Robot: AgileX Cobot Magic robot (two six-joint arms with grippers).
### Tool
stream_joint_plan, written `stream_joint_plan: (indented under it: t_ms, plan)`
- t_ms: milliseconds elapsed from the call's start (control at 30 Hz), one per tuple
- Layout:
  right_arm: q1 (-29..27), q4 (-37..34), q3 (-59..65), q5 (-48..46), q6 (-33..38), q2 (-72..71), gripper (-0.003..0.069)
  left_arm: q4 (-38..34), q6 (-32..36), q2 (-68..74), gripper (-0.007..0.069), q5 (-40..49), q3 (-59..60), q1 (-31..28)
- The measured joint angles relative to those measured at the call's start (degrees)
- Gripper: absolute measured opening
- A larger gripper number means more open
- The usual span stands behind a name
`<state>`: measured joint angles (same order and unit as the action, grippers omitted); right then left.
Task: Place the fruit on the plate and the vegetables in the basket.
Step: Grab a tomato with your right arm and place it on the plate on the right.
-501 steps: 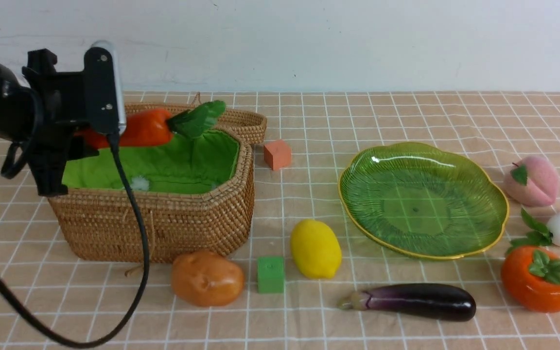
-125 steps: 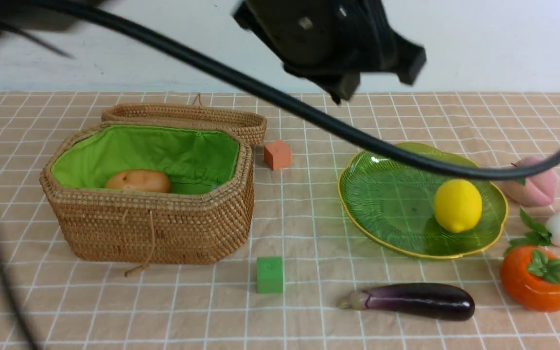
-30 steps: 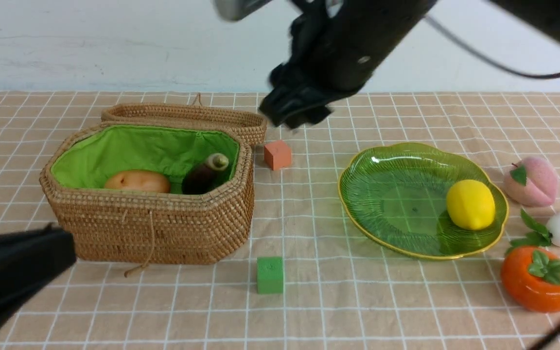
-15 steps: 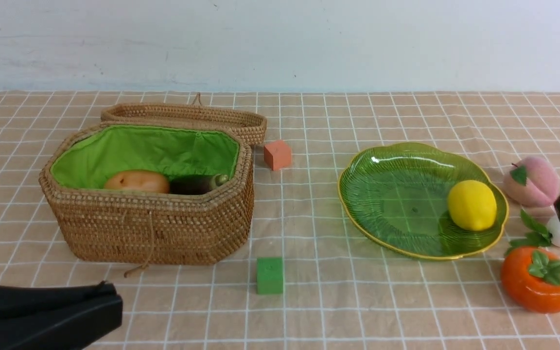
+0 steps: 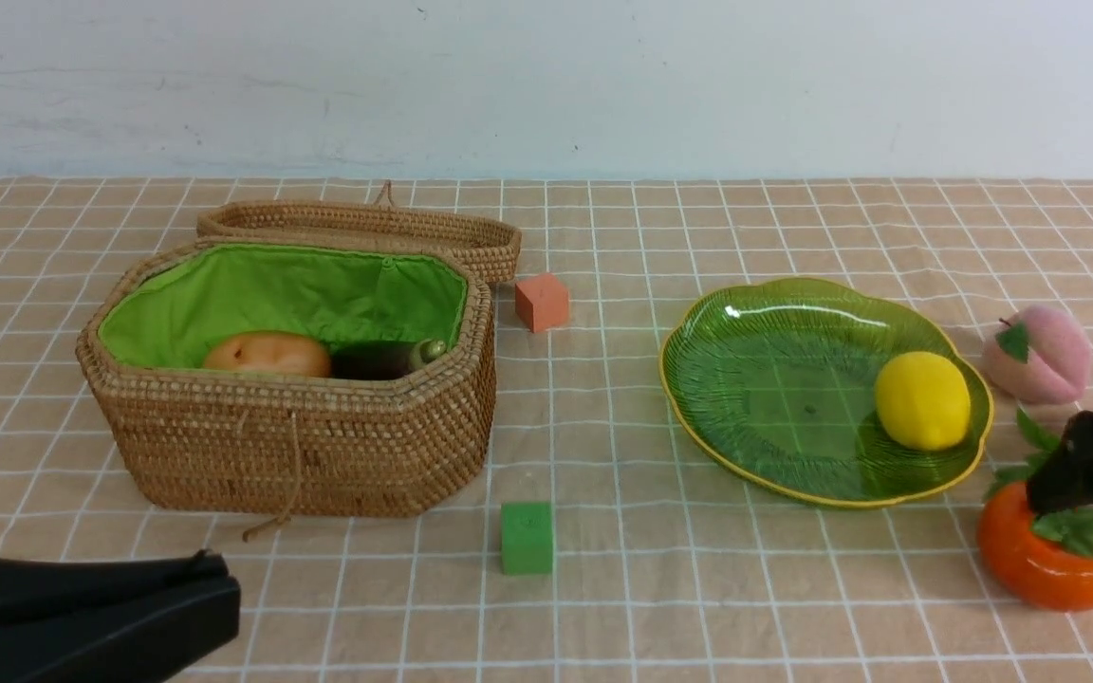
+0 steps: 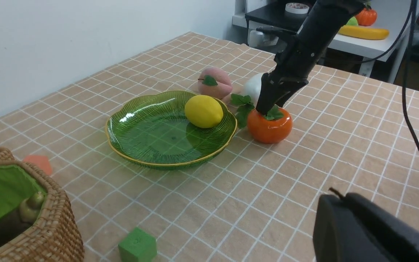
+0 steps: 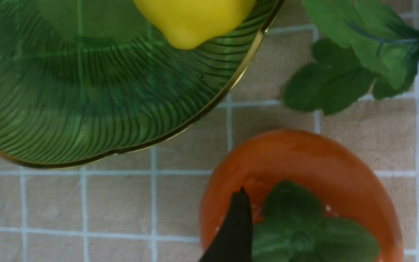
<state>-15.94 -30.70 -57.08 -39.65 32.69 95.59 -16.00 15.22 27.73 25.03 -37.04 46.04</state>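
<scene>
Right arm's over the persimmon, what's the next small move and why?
Probably lower the right gripper slightly before closing: its open fingers straddle the leafy cap of the persimmon, high on the fruit, which sits beside the plate, not on it.

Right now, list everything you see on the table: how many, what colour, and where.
basket: one, brown woven with green lining, left side, lid open behind
potato: one, tan-orange, in the basket
eggplant: one, dark purple, in the basket beside the potato
orange cube: one, orange, right of the basket
green cube: one, green, front centre
plate: one, green glass with yellow rim, right of centre
lemon: one, yellow, on the plate
peach: one, pink, right of the plate
radish: one, white with green leaves, between peach and persimmon
persimmon: one, orange with green cap, front right
tablecloth: one, tan, white grid
left gripper: one, black, shut, front left
right gripper: one, black, open over the persimmon
</scene>
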Motion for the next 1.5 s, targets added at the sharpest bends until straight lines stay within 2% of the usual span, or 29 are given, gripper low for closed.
stream_joint_plan:
  t_ms: [300,467,567,667,800,1067,1133,1233,1267,1367,1400,1500]
  plan:
    - [0.8,-2.9,-0.3,-1.9,0.2,2.2,0.0662,0.0,0.0,0.0,-0.0013,1.6,0.0,0.0]
    - [1.7,0.6,-0.3,-9.3,-3.1,2.8,0.0649,0.1,0.0,0.0,-0.0013,1.6,0.0,0.0]
    - [1.7,1.6,-0.2,-10.6,-3.5,2.9,0.0645,0.1,0.0,0.0,-0.0013,1.6,0.0,0.0]
    - [1.7,1.9,-0.2,-11.0,-3.7,2.9,0.0616,0.1,0.0,0.0,-0.0013,1.6,0.0,0.0]
    - [1.7,1.8,-0.2,-11.5,-4.7,2.9,0.0505,0.1,0.0,0.0,-0.0013,1.6,0.0,0.0]
    - [2.3,1.4,-1.8,-17.1,-8.9,0.5,0.0507,0.1,0.0,0.0,-0.0013,0.9,0.0,0.0]
    - [4.2,0.0,-3.8,-17.4,-10.0,-1.9,0.0507,0.1,-0.1,0.2,-0.0013,-0.4,0.0,0.0]
    - [10.3,-4.0,-8.8,-14.0,-10.1,-4.8,0.0507,0.1,-2.1,2.2,-0.0013,-3.6,0.0,0.0]
    - [13.9,-5.5,-10.5,-10.6,-9.2,-4.9,0.0507,0.2,-3.6,3.7,-0.0013,-5.1,0.0,0.0]
    - [18.4,-6.7,-12.9,-3.7,-7.4,-3.8,0.0507,0.2,-6.2,6.3,-0.0013,-6.9,0.0,0.0]
    - [21.8,-7.3,-14.1,1.9,-6.3,-1.8,0.0507,0.2,-7.6,7.9,-0.0013,-8.5,0.0,0.0]
    - [25.3,-7.5,-16.1,10.4,-4.6,3.6,0.0507,0.2,-8.6,10.1,-0.0013,-12.4,0.0,0.0]
